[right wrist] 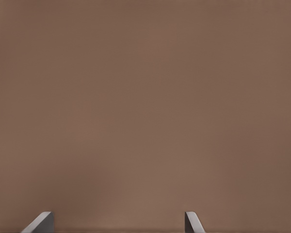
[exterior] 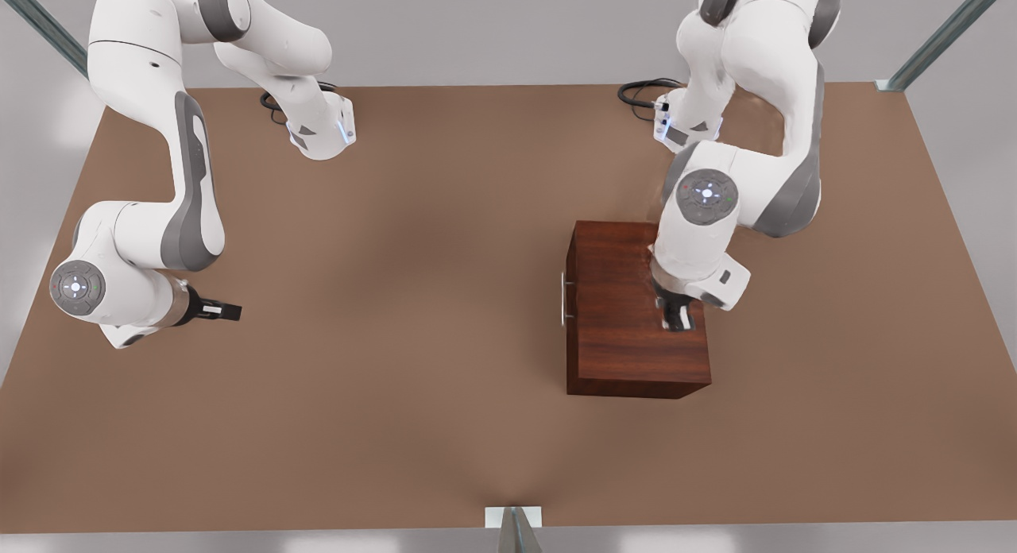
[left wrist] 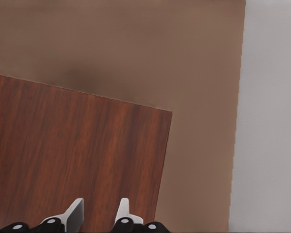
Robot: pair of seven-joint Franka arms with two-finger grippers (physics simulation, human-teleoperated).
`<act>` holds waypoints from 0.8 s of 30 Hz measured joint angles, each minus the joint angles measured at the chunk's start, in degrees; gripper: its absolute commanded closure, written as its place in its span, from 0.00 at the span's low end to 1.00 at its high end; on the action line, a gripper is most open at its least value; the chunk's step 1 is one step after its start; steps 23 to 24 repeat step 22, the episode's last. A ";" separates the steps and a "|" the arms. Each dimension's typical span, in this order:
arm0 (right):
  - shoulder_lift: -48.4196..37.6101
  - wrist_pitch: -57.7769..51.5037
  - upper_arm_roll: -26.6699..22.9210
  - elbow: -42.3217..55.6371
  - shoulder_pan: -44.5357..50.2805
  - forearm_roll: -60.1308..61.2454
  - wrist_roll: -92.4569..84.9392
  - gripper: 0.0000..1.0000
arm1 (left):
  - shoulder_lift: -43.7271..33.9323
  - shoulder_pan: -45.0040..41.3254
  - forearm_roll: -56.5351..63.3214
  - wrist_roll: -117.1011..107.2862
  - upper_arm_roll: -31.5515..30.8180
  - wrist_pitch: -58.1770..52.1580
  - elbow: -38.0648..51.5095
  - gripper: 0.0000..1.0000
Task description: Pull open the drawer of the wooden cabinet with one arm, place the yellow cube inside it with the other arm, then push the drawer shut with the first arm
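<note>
1. Here, nearest the camera in the front view, I see the brown bench point(exterior: 445, 426) lying bare up to its front edge
2. Further in, on the front view's right, the wooden cabinet point(exterior: 628, 354) stands on the bench, its flat top facing up
3. On the cabinet's side toward the front view's left, the drawer point(exterior: 569, 299) sits pushed in flush, and its slim silver bar handle point(exterior: 563, 299) stands just off the panel
4. My left tool point(exterior: 678, 324) hangs over the cabinet top, near the edge away from the handle; in the left wrist view the left tool point(left wrist: 98, 213) points down at the wood grain with its fingers point(left wrist: 75, 213) a narrow gap apart and nothing between them
5. At about the same depth, on the front view's left, my right tool point(exterior: 232, 311) hovers low over bare bench, well apart from the cabinet, pointing toward the front view's right
6. In the right wrist view the right tool point(right wrist: 119, 223) looks at plain bench, its fingertips point(right wrist: 41, 222) spread wide with nothing held
7. Farthest back, both arm bases sit at the bench's rear edge, each with a black cable point(exterior: 639, 92) coiled beside it
</note>
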 measured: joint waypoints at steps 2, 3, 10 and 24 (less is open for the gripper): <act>0.00 0.00 0.00 0.00 0.00 0.00 -0.30 0.00 | -4.36 8.70 -4.14 10.77 0.26 -4.62 -1.70 0.00; 0.00 0.00 0.00 0.00 0.00 0.00 -0.44 0.00 | -5.07 10.07 -5.45 16.43 0.39 -6.72 -1.46 0.00; 0.00 0.00 0.00 0.00 0.00 0.00 -1.21 0.00 | -10.15 9.25 -4.94 50.61 0.32 -3.76 -11.06 0.00; 0.07 0.00 0.00 0.00 0.00 0.00 -2.01 0.00 | -8.96 10.41 -6.58 85.87 0.81 -0.82 -9.04 0.00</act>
